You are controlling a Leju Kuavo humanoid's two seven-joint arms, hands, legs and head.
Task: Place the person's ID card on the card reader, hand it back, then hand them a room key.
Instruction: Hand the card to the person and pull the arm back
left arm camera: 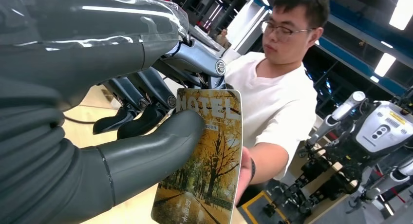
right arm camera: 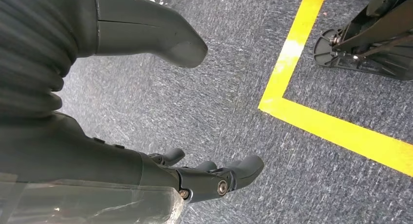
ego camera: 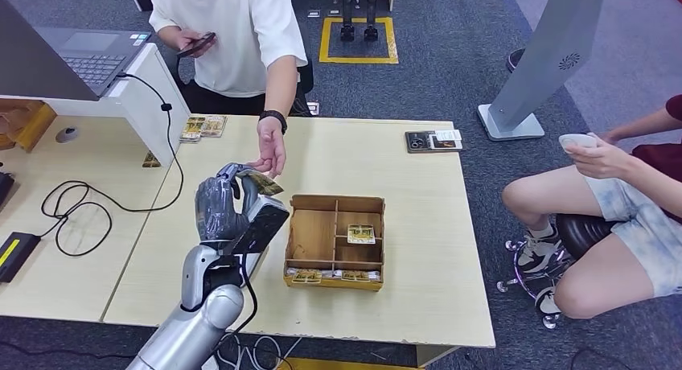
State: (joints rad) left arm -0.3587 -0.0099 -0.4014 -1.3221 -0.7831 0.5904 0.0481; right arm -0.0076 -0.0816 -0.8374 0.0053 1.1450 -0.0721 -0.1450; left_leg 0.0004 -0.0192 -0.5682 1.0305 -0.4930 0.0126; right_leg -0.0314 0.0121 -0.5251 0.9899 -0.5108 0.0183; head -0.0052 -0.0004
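Glossy rectangular room key (left arm camera: 204, 160) between grey left hand (ego camera: 221, 205) thumb and fingers.

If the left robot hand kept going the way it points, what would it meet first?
Most likely the person's open hand, waiting just beyond the room key that the left robot hand pinches. Depth is unclear.

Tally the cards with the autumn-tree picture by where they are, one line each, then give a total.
Held in the left hand: 1 room key card
Lying inside the wooden box: 1
On the table by the white stand: 2
Total: 4
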